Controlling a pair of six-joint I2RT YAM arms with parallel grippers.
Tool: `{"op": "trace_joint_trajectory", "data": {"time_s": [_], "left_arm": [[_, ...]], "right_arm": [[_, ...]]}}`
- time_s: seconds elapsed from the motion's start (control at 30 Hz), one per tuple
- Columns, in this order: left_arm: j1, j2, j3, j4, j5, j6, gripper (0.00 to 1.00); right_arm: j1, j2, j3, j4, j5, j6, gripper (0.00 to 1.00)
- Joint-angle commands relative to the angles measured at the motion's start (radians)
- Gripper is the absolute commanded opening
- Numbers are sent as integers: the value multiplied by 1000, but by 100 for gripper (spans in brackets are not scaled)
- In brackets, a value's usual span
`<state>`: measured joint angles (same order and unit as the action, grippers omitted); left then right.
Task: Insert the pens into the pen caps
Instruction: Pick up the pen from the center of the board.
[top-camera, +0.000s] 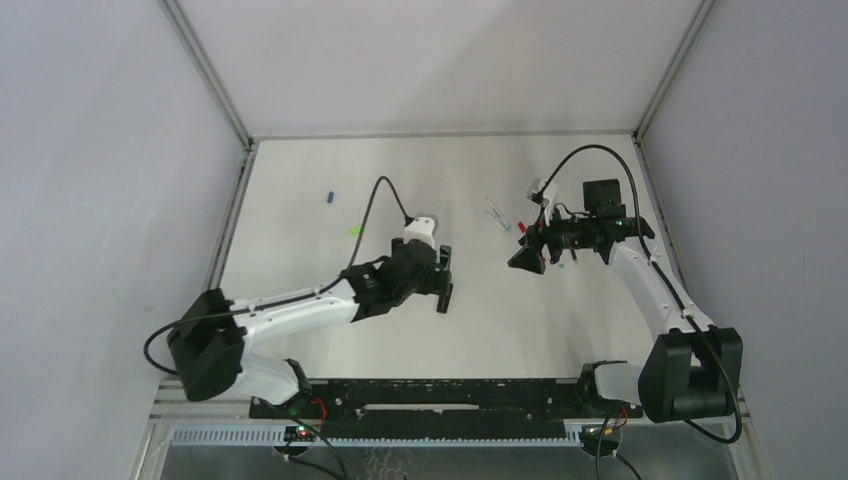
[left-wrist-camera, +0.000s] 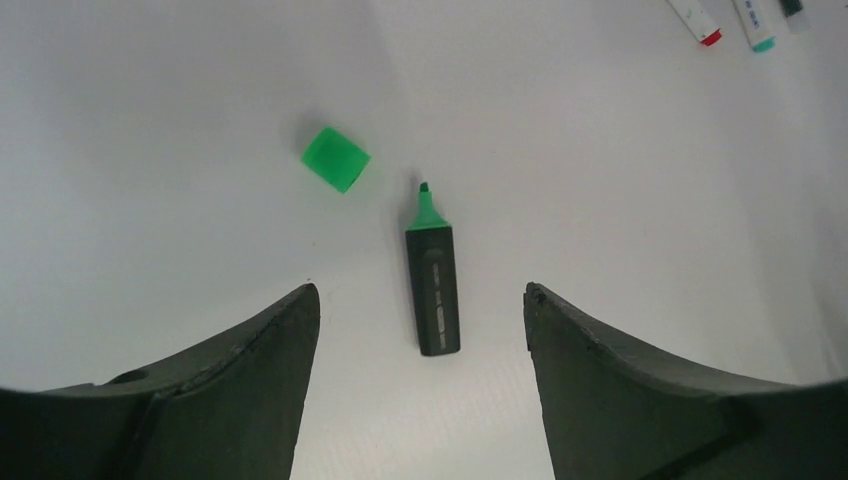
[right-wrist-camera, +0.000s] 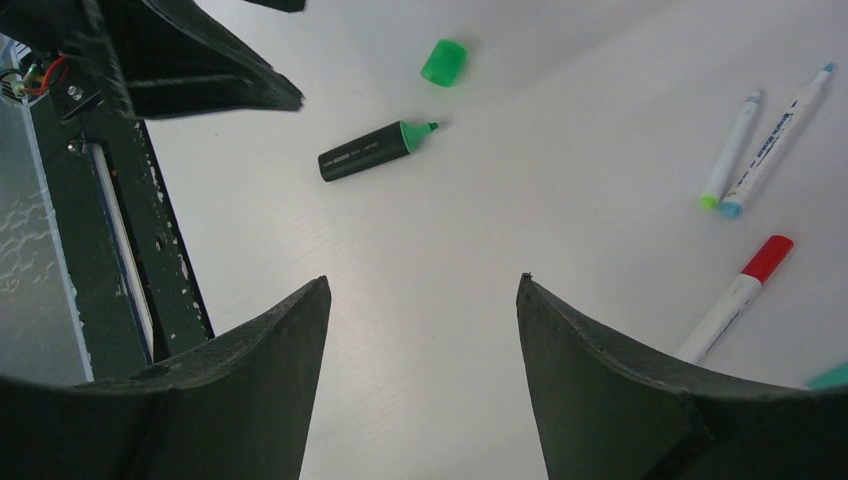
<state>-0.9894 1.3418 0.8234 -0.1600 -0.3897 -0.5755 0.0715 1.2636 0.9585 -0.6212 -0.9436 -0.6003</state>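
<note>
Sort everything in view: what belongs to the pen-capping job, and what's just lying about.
Job: black marker, green cap, blue cap.
Not job: red-ended pen, green-ended pen, blue-ended pen, right arm's cable, black rail.

Bright, even, diffuse light — shadows faint and soft; wrist views bow at the edges.

White links, black joints, black cables (top-camera: 368, 210): left arm (top-camera: 300, 310), right arm (top-camera: 650, 285).

Open table (left-wrist-camera: 150, 100) all round black marker (left-wrist-camera: 433, 290); green cap (left-wrist-camera: 336, 158) near tip, apart.
</note>
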Motion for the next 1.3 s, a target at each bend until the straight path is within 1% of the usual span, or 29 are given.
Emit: {"op": "trace_joint_trajectory", "data": {"time_s": [0.0,0.13,0.17,0.23,0.33,0.67,0.77,0.9,1.27], "left_arm": [[-18,145,168,-102,-33,-26,77],[-53,299,309,-228,-85,-51,73],[-60,318,329,-245,-95,-56,71],[-61,370,363,-274,-97,-66,62],[-61,433,397,-302,-101,-67,56],[-60,546,472,-314,-88,-45,56],[-56,570,486,-320,-77,-43,50],[-44,586,489,-327,-57,-47,47],[-29,611,491,-347,-11,-57,47]], "right_arm": [[-12,-44,40,-9,-14,-12,76],[-13,-58,40,-16,-37,-11,76],[-14,-63,40,-18,-40,-10,76],[-18,-76,41,-21,-50,-10,76],[-26,-88,40,-23,-60,-9,76],[-39,-93,40,-29,-77,-9,76],[-43,-93,40,-31,-82,-10,76],[-45,-92,40,-34,-89,-10,76],[-45,-77,41,-38,-104,-14,76]]}}
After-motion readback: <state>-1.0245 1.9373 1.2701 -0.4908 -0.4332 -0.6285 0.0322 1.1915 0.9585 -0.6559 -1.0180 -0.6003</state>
